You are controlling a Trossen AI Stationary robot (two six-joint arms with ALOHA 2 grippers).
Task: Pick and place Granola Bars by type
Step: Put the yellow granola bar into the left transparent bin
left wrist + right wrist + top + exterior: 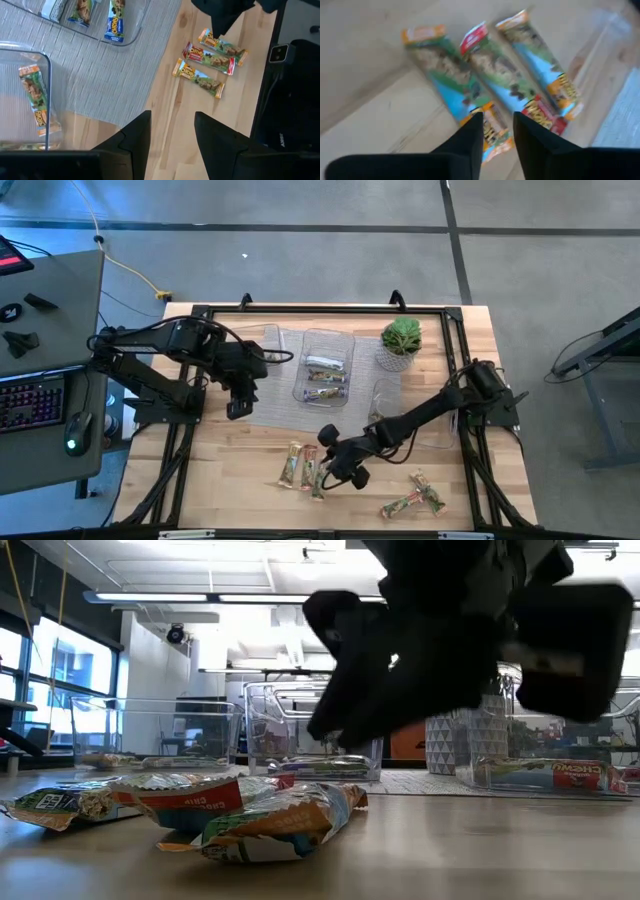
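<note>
**Reaching for the front cluster of bars**

Hovering just above three flat foil-wrapped granola bars [490, 85] lying side by side and touching on the bare wood near the table's front edge, the right gripper [338, 465] looks to be at the pick step. Wrappers show oat-and-sky artwork: two with orange end caps, the middle one with a red end cap and red band, so probably two types here. Right fingers [470, 135] stand slightly parted, nothing between them, tips over the near ends of the bars.

Next move, as I judge it: pick one bar, likely the orange-capped outer one, drop straight down and pinch across its narrow width. Bars touch each other, so a neighbour may get dragged or caught.

Two more wrapped bars [415, 498] lie crossed on the wood toward the front right, well apart from the cluster. Further bars already sit in the clear plastic trays [327, 365] on the grey woven mat [270, 405] at mid-table; one orange-capped bar lies in a tray corner in the left wrist view. Sorting looks partly done.

Left gripper [238, 402] waits over the mat's left side, fingers [135, 140] moderately spread, empty. Small green potted plant [400, 343] stands behind the trays.
</note>
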